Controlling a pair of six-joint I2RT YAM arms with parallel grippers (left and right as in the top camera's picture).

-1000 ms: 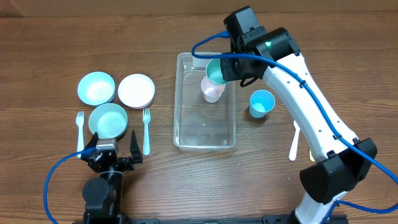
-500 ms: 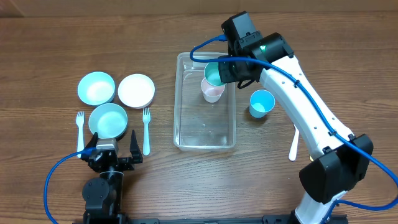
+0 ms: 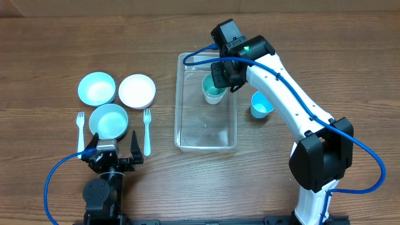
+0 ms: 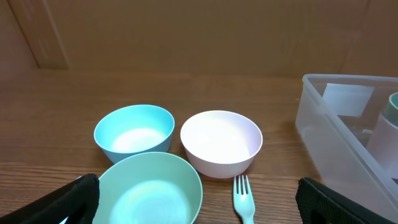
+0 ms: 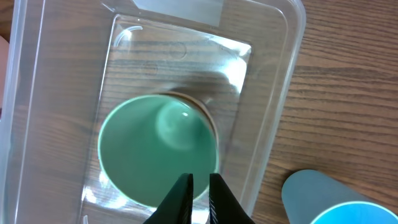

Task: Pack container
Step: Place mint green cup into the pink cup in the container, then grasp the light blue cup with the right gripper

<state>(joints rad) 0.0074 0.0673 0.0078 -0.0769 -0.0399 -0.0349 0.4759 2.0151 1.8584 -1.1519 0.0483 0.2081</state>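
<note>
Right jaws astride green cup [image 5: 158,155] rim, wrist-view only

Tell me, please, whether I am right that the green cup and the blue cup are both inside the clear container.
Not quite. Only the green cup is inside the container. The blue cup is on the table beside the container, outside its rim, as the overhead view shows.
</note>
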